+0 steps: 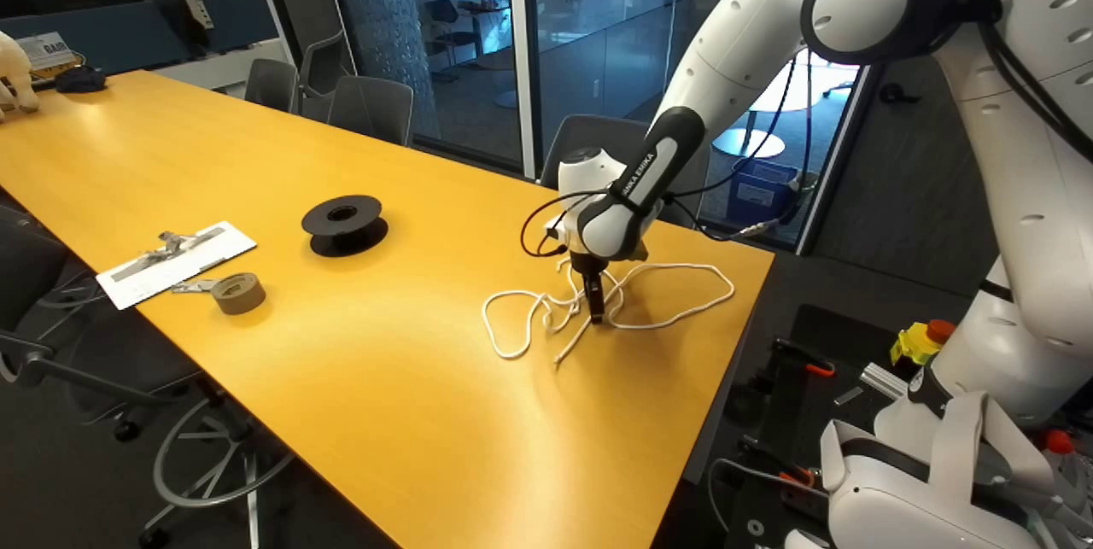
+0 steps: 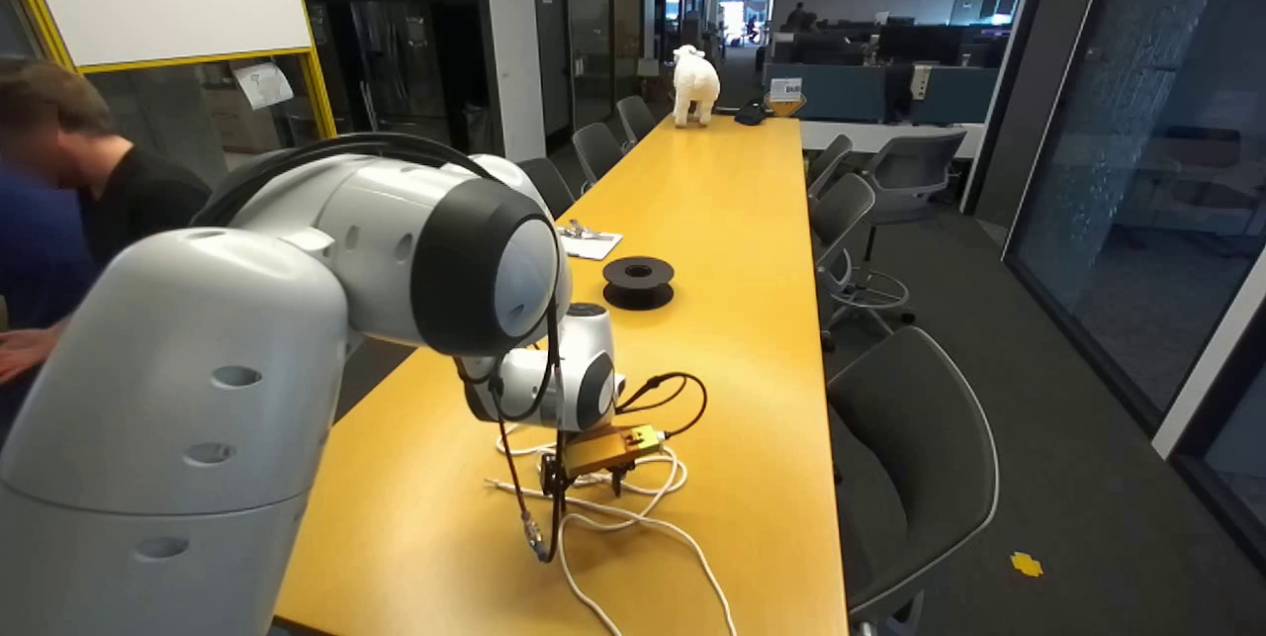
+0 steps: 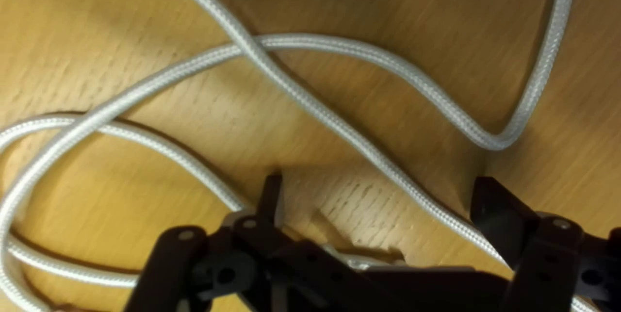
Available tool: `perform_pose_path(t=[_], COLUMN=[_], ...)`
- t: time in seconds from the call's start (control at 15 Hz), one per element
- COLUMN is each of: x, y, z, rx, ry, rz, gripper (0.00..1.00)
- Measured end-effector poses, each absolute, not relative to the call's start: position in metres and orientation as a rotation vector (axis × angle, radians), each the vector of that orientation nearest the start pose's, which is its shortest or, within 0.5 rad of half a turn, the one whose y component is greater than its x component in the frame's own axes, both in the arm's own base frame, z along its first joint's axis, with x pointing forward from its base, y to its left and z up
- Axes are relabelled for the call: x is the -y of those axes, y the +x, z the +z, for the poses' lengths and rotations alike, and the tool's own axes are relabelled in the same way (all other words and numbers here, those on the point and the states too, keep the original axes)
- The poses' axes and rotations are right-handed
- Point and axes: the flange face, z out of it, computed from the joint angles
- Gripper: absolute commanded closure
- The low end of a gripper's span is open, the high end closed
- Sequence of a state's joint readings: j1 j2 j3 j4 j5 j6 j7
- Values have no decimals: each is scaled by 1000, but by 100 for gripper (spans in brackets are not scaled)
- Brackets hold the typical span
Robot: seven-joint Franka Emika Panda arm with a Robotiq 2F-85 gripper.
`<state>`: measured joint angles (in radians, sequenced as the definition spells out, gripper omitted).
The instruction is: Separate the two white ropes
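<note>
See white braided ropes (image 3: 339,126) crossing in loops; judge them unparted, with much untangling left; find Robotiq gripper (image 3: 380,188) spread wide, clamping nothing

Thin, braided and slack, the two white ropes (image 3: 339,126) lie on the counter (image 1: 444,412) in curving loops, strands crossing in several places, a free end jutting between two wide loops.

Ropes (image 3: 315,104) on the table (image 1: 427,395), around and seemingly beneath the gripper (image 3: 378,187), spool (image 1: 344,227) well apart.
</note>
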<state>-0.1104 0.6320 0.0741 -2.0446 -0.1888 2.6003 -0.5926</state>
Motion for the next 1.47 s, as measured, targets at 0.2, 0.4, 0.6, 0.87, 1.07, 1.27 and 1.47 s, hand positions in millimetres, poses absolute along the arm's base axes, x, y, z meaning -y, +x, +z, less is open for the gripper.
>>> perform_pose_path(t=[0.2, 0.4, 0.6, 0.87, 1.07, 1.27, 1.47], x=[14, 14, 14, 13, 13, 13, 13], y=[578, 578, 577, 577, 577, 575, 574], z=[120, 120, 120, 120, 120, 120, 120], rx=[1093, 1105, 1108, 1109, 1109, 1110, 1111], ry=[-2983, -2984, -2983, -2983, -2983, -2983, -2982], rz=[132, 135, 136, 134, 130, 131, 131], gripper=[0, 0, 0, 0, 0, 0, 0])
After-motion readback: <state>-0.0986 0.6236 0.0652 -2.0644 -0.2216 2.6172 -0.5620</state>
